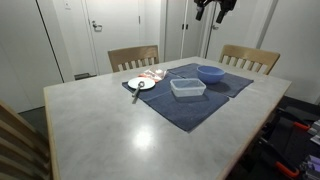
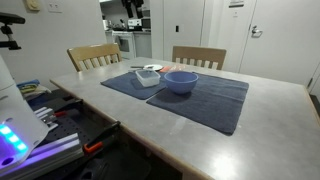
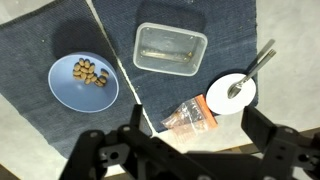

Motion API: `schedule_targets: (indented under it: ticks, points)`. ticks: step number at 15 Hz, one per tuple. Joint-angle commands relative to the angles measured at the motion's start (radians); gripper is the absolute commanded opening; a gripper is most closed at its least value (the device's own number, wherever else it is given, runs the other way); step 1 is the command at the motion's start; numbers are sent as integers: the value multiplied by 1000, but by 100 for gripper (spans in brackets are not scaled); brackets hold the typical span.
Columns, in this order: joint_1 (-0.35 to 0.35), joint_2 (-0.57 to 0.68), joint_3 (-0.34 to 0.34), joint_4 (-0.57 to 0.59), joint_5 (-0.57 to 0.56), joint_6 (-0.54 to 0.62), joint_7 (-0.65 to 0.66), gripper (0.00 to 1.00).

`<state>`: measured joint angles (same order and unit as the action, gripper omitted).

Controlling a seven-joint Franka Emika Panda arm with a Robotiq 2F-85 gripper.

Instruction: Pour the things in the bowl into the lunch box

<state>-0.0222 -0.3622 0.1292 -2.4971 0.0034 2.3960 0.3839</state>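
The round blue bowl point(image 3: 84, 90) sits on a dark blue mat and holds several small brown pieces point(image 3: 88, 72). In both exterior views the bowl point(image 1: 210, 73) point(image 2: 180, 82) stands next to the clear rectangular lunch box point(image 1: 187, 87) point(image 2: 149, 76). From the wrist view the lunch box point(image 3: 170, 47) looks empty. My gripper point(image 3: 196, 122) hangs high above the table, open, with nothing between its fingers. In an exterior view the gripper point(image 1: 215, 8) is at the top edge, above the bowl.
A small white plate point(image 3: 231, 95) with a spoon point(image 3: 255, 68) lies on the corner of one of the mats, and a clear plastic bag point(image 3: 190, 115) lies near it. Two wooden chairs point(image 1: 133, 57) point(image 1: 250, 58) stand at the far side of the table point(image 1: 100, 130).
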Motion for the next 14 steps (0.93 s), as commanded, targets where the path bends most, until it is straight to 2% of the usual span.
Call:
schedule_targets:
  ticks: [1, 5, 12, 14]
  points:
    - [-22, 13, -43, 27, -34, -27, -71, 100]
    - [-45, 29, -76, 64, -90, -54, -123, 100]
    - [-41, 103, -178, 111, -72, -54, -342, 100]
    - [-35, 129, -181, 138, -60, -90, -341, 100]
